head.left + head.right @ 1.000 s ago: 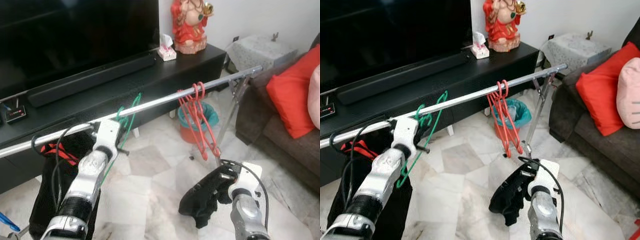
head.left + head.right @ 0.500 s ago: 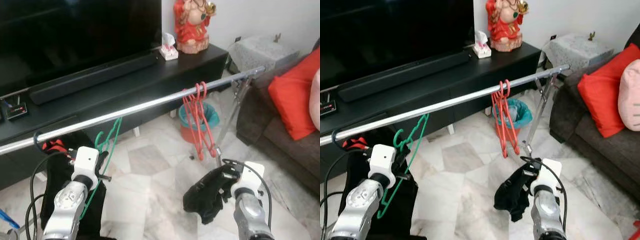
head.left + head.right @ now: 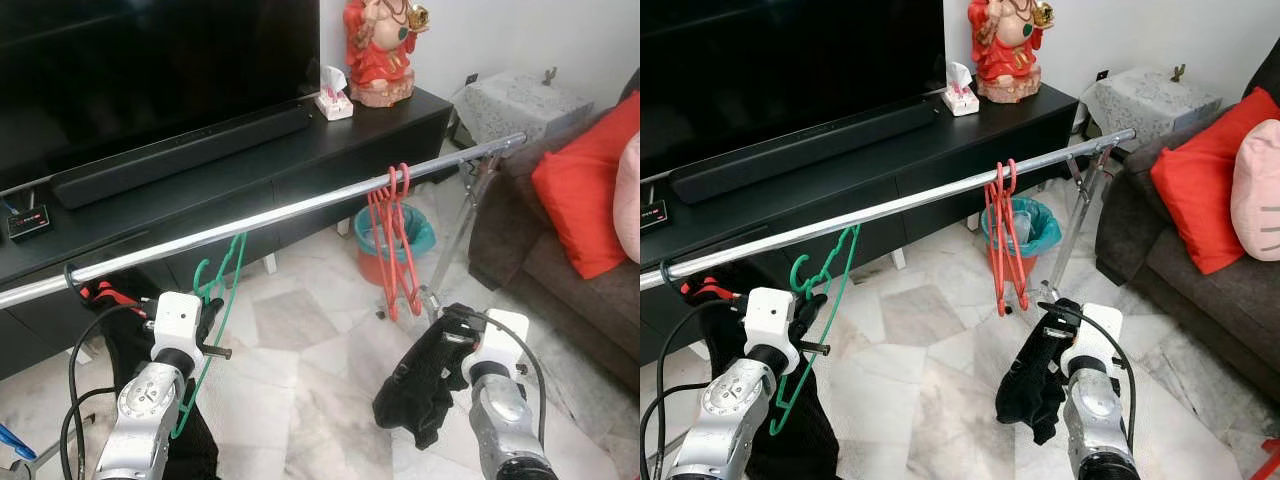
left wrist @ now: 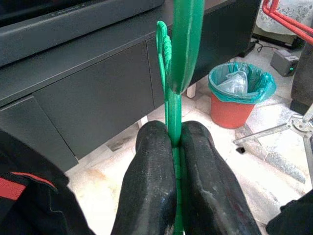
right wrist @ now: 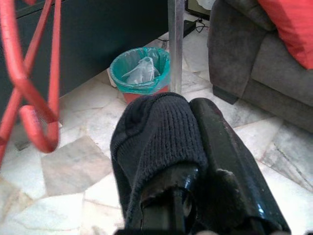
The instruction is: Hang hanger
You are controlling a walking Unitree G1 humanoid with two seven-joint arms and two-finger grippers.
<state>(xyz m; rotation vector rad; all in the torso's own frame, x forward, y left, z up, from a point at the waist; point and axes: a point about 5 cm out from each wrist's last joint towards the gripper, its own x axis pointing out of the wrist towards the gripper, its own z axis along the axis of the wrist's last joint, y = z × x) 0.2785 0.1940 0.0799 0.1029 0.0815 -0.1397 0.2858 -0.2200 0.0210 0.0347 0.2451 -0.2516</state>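
Green hanger (image 3: 222, 290) is pinched by left gripper (image 4: 172, 147) below rail (image 3: 300, 211); black garment (image 5: 156, 147) clamped by right gripper (image 3: 455, 345); hook could be missed if tilted.

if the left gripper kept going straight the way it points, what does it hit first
Probably the black TV cabinet. The left gripper, shut on the green hanger, points toward its dark front; depth is unclear.
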